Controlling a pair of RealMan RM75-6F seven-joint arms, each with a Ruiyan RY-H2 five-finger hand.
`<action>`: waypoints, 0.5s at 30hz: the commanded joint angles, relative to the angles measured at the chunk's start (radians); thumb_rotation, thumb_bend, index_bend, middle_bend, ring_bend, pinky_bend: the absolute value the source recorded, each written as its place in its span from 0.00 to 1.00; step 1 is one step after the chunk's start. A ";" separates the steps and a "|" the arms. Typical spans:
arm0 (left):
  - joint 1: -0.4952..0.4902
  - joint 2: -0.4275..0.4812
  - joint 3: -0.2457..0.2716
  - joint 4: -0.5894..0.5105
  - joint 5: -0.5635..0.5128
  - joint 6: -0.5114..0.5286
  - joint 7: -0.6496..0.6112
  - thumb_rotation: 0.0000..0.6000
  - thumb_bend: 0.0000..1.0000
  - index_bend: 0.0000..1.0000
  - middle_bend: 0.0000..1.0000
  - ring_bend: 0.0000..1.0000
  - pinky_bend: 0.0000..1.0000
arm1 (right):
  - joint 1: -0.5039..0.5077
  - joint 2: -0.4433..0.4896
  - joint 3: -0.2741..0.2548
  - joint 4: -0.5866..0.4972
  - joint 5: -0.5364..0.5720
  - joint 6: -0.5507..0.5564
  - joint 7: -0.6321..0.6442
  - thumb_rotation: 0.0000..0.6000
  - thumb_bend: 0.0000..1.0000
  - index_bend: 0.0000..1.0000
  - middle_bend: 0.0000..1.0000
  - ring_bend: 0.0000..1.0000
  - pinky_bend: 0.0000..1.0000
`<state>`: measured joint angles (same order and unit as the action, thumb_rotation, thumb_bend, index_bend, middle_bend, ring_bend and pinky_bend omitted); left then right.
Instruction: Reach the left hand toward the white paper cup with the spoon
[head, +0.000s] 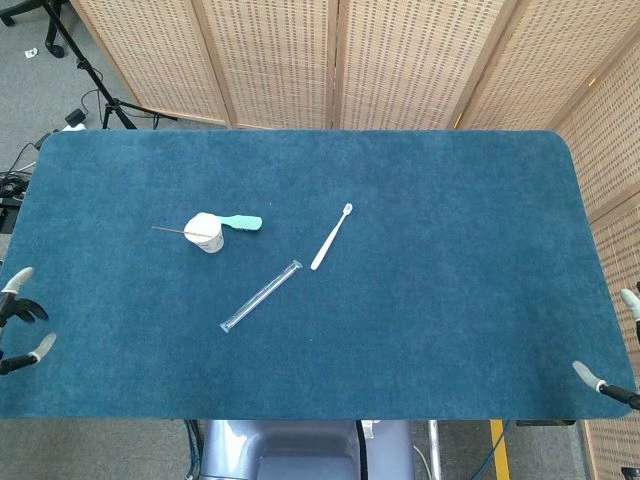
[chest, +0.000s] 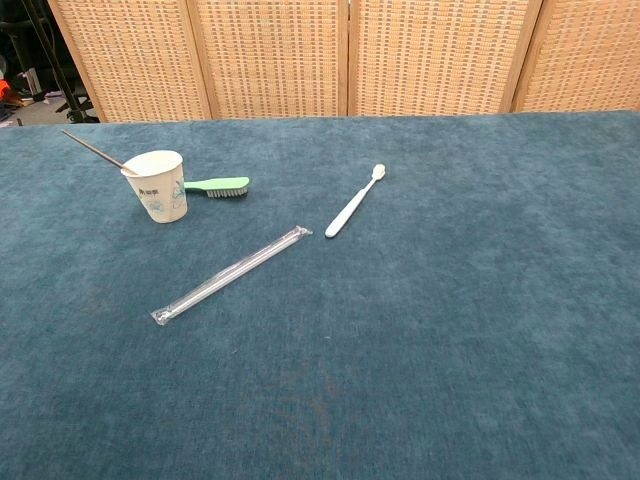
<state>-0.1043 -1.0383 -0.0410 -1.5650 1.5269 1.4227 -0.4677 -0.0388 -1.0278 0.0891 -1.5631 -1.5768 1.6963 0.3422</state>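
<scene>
At left edge of head view, left hand (head: 20, 320): only some fingertips visible over the table edge, spread apart, holding nothing; not visible in chest view.
Cup (head: 205, 232): upright on the blue table (head: 450, 300), left of centre in head view, upper left in chest view; well apart from the left hand.
Spoon (chest: 95, 151): standing in the cup, handle leaning out toward the left of the frame.
Green brush (head: 241, 222): just beside the cup on its right side, perhaps touching.
Advice for the reach: better to come from the lower left, low and slowly, fingers kept open; better to avoid the handle, likely easy to tip the cup.
Right hand (head: 615, 385): fingertips only, lower right corner of head view; open or closed, cannot tell.
</scene>
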 joint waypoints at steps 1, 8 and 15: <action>-0.115 -0.059 -0.017 0.062 0.001 -0.165 -0.219 1.00 0.89 0.00 0.95 1.00 0.99 | 0.003 0.006 0.004 0.006 0.011 -0.012 0.019 1.00 0.00 0.00 0.00 0.00 0.00; -0.268 -0.071 -0.053 0.053 -0.114 -0.443 -0.212 1.00 1.00 0.00 0.96 1.00 1.00 | 0.011 0.010 0.007 0.007 0.023 -0.030 0.031 1.00 0.00 0.00 0.00 0.00 0.00; -0.342 -0.092 -0.087 0.039 -0.204 -0.558 -0.142 1.00 1.00 0.00 0.96 1.00 1.00 | 0.015 0.012 0.008 0.008 0.029 -0.041 0.036 1.00 0.00 0.00 0.00 0.00 0.00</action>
<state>-0.4213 -1.1187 -0.1121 -1.5235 1.3493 0.8936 -0.6324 -0.0241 -1.0159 0.0974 -1.5552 -1.5486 1.6557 0.3779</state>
